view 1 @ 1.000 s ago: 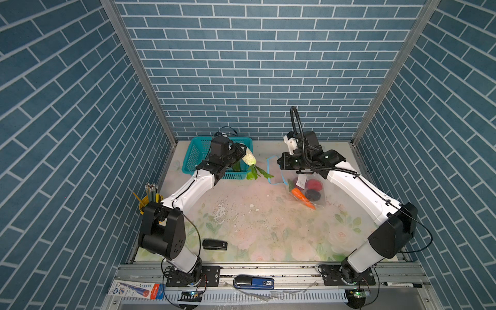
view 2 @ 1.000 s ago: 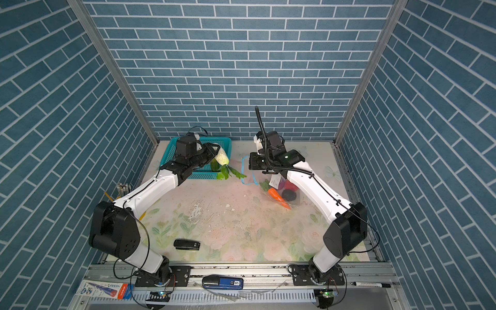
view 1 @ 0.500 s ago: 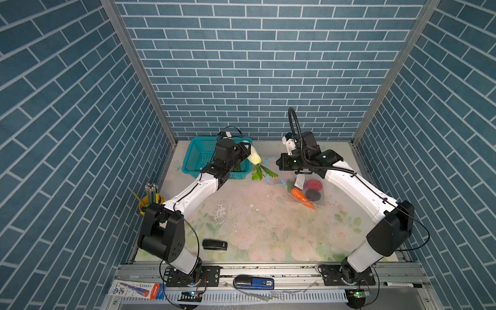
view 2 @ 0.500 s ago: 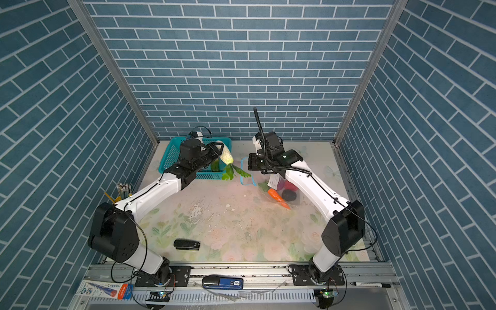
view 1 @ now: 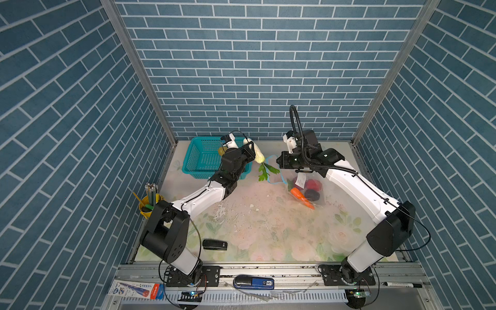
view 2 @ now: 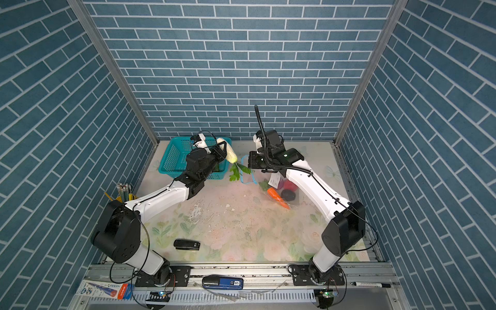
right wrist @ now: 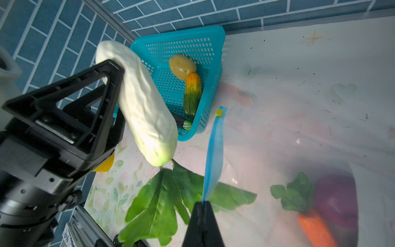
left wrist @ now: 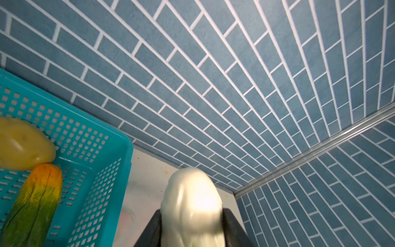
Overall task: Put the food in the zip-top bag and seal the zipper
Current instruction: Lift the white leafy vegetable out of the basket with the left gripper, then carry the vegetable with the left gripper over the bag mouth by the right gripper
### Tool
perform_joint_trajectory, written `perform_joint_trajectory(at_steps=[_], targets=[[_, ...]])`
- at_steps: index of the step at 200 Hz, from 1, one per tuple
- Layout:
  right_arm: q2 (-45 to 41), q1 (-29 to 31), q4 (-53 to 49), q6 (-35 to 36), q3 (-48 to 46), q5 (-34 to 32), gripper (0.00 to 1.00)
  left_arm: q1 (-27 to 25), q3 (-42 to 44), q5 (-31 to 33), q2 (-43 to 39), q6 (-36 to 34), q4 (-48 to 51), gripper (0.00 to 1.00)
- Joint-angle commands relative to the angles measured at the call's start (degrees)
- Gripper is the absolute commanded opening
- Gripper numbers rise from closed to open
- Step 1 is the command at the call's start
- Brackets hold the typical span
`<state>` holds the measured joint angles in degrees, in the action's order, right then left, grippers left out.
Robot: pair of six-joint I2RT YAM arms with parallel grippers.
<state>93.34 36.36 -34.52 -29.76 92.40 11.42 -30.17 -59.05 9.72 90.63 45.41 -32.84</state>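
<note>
Cabbage [view 1: 259,156]: clamped across its white body by left pincer [view 1: 252,150], held above surface [view 1: 255,230] just right of basket [view 1: 200,161], upper middle of both top views; its green leaves [view 1: 265,171] hang down toward bag [view 1: 323,200].
Left pincer: jaws partly spread, pinching cabbage on both sides.
Zipper [right wrist: 214,154]: blue strip, unsealed, looping open in both top views; pinched by right pincer [right wrist: 202,208]; yellow slider [right wrist: 219,112] at its far end, near a basket corner.
Right pincer: pressed together on the strip, just right of leaves in both top views.
Bag: clear, lying on surface right of centre in both top views, mouth facing cabbage.
Inside bag: carrot [view 1: 302,198], purple onion [right wrist: 337,201], strawberry [view 1: 313,184], dark eggplant [view 1: 312,194]; white label [view 1: 300,180] on the plastic.
Leaves: tips reach the strip; whether any lies inside bag cannot be told.
Basket: teal, by the back wall, upper left of centre in both top views; holds potato [right wrist: 182,66] and green-orange piece [right wrist: 192,94], touching each other.
</note>
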Motion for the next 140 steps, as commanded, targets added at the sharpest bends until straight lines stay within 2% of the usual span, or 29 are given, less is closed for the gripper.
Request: perform_joint_trajectory(at_steps=[1,26,48,140], targets=[[0.0,-0.1,-0.8,-1.1,2.9,0.5,0.0,-3.4,2.5,7.4,1.3,-7.3,-12.6,0.3],[0.3,-0.1,-0.8,-1.4,3.2,0.8,0.0,-6.3,5.0,11.9,2.6,-11.6,-22.7,0.27],[0.3,-0.1,-0.9,-1.5,3.5,0.9,0.0,-7.7,5.7,13.2,4.0,-14.3,-28.2,0.27],[0.5,-0.1,-1.3,-2.0,4.6,1.8,0.0,-8.4,1.9,13.4,9.6,-16.1,-33.2,0.26]])
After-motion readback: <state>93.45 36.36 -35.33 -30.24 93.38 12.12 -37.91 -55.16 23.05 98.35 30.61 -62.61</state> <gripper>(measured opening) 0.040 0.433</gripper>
